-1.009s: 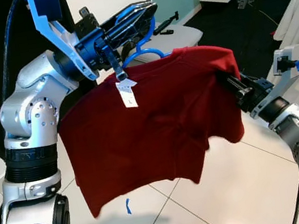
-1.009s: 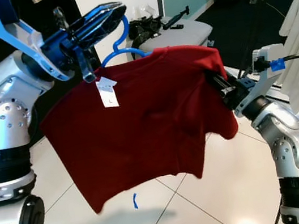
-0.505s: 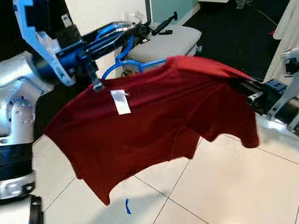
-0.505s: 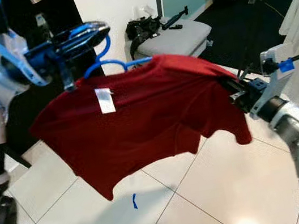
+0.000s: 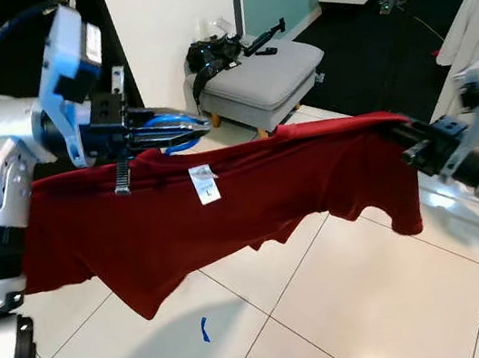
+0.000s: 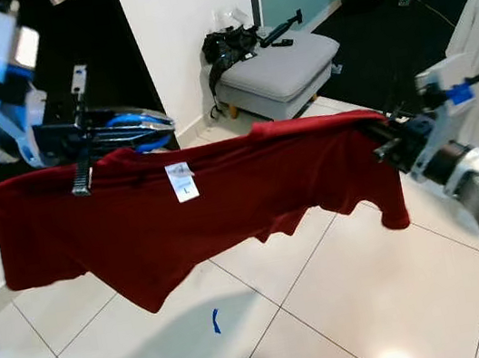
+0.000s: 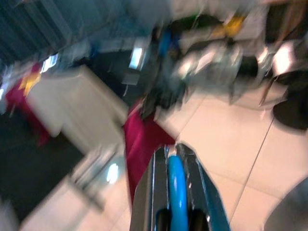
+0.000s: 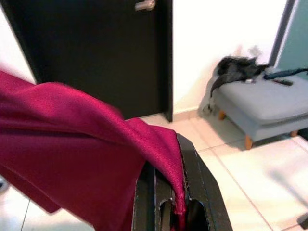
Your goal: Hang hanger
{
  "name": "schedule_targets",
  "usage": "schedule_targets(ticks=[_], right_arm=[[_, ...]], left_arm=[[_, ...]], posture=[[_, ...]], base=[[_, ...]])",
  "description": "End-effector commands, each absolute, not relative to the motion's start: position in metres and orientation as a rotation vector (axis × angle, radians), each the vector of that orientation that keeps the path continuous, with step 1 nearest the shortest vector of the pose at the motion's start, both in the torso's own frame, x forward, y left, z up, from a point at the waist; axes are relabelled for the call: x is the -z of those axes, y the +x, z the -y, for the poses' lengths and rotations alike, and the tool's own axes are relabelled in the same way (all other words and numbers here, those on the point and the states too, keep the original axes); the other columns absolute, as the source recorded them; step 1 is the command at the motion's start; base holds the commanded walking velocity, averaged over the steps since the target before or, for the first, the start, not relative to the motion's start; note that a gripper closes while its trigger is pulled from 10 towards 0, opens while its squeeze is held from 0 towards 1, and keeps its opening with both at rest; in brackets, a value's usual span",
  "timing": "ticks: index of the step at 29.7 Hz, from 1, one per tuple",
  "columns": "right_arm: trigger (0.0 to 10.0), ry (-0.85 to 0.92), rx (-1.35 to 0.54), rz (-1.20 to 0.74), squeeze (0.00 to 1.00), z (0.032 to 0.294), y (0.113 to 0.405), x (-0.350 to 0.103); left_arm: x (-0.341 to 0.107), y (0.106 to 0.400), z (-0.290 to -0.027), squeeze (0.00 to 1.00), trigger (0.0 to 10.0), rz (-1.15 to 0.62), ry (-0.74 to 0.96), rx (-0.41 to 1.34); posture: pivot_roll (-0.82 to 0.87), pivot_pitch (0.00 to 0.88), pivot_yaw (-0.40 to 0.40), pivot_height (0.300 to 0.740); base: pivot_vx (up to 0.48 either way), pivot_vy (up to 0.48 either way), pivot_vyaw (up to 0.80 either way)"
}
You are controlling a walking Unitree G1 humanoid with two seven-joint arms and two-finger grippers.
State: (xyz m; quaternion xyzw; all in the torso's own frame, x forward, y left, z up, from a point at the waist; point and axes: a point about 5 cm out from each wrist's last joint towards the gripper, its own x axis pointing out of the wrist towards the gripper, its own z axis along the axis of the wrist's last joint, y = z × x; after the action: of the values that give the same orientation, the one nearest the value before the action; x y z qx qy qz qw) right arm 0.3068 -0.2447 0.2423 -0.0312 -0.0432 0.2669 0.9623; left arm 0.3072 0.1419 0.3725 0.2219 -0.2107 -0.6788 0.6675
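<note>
Left pincer (image 5: 178,132) clenched on blue hanger (image 5: 170,120); right pincer (image 5: 410,139) grasps red shirt (image 5: 251,191) sleeve, stretched flat btwn arms above the floor. To hang well: keep hook free, lift level, avoid tugging.

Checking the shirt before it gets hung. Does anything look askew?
Yes. The red shirt is stretched almost flat between the left gripper, shut on the blue hanger, and the right gripper, pinching one sleeve, so it isn't hanging freely.
</note>
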Motion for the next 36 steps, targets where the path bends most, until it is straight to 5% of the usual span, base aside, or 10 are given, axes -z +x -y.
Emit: schedule_targets(ticks=[1,5,6,8,9,22,33,34,35,36], right_arm=[[0.0,-0.103,-0.603,0.032,0.00,0.231,0.305,-0.229],[1.2,-0.124,-0.650,-0.010,0.00,0.221,0.302,-0.217],[10.0,-0.127,-0.637,-0.021,0.00,0.221,0.302,-0.215],[10.0,-0.130,-0.629,-0.023,0.04,0.222,0.302,-0.213],[10.0,-0.128,-0.615,-0.016,1.00,0.224,0.303,-0.214],[10.0,-0.122,-0.343,0.158,1.00,0.271,0.311,-0.255],[10.0,-0.170,-0.393,0.140,1.00,0.265,0.308,-0.248],[10.0,-0.216,-0.583,0.112,0.73,0.251,0.297,-0.249],[10.0,-0.216,-0.583,0.112,0.73,0.251,0.297,-0.249],[10.0,-0.233,-0.748,0.082,0.37,0.240,0.286,-0.250]], left_arm=[[-0.384,0.309,-0.142,0.00,9.1,0.546,0.445,1.489],[-0.391,0.316,-0.142,0.00,9.1,0.591,0.394,1.422],[-0.392,0.318,-0.144,0.00,8.7,0.603,0.375,1.409],[-0.393,0.319,-0.146,0.00,8.6,0.608,0.364,1.405],[-0.393,0.320,-0.148,0.00,8.7,0.607,0.358,1.401],[-0.369,0.334,-0.157,0.00,8.8,0.499,0.425,1.325],[-0.326,0.354,-0.152,0.00,9.3,0.315,0.604,1.227],[-0.320,0.349,-0.142,0.00,10.0,0.309,0.604,1.308],[-0.320,0.349,-0.142,0.00,10.0,0.309,0.604,1.308],[-0.316,0.344,-0.133,0.00,10.0,0.303,0.611,1.373]], posture=[[-0.06,0.114,0.022,0.740],[-0.06,0.114,0.024,0.740],[-0.06,0.115,0.026,0.740],[-0.06,0.115,0.029,0.740],[-0.06,0.115,0.029,0.740],[-0.06,0.112,0.031,0.740],[-0.06,0.108,0.034,0.740],[-0.05,0.109,0.031,0.740],[-0.05,0.109,0.031,0.740],[-0.05,0.110,0.032,0.740]], base=[[0.000,0.000,0.00],[0.000,0.000,0.00],[0.000,0.000,0.00],[0.000,0.000,0.00],[0.000,0.000,0.00],[0.000,0.000,0.00],[0.000,0.000,0.00],[0.000,0.000,0.00],[0.000,0.000,0.00],[0.000,0.000,0.00]])
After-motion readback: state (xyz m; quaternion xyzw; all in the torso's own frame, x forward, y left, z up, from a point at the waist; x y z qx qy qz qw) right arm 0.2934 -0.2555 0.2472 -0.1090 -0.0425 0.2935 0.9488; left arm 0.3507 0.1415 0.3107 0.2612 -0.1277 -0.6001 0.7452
